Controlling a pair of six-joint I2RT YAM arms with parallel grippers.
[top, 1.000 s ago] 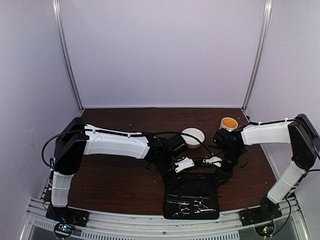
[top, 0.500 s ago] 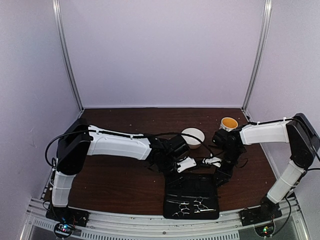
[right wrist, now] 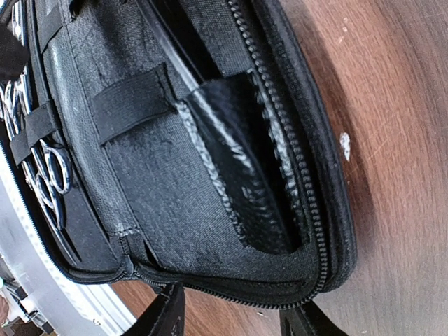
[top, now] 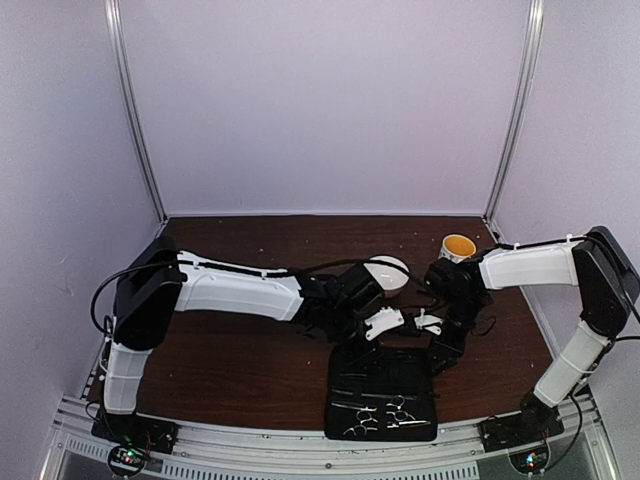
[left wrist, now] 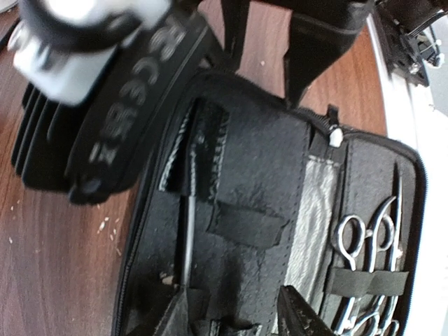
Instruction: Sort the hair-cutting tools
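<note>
Our left fingers (left wrist: 299,316) are spread above the far half of the flat black zippered fabric case (left wrist: 266,161), and our right fingers (right wrist: 159,315) are spread over its far right corner. The two slim silver ringed scissors (left wrist: 369,238) sit strapped in its near half, on the brown wooden desk (top: 240,360).

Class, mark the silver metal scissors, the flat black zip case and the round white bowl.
Silver metal scissors (left wrist: 381,225): left wrist view, handle shank.
Flat black zip case (top: 400,372): top view, inner lining.
Round white bowl (top: 397,267): top view, rim.
</note>
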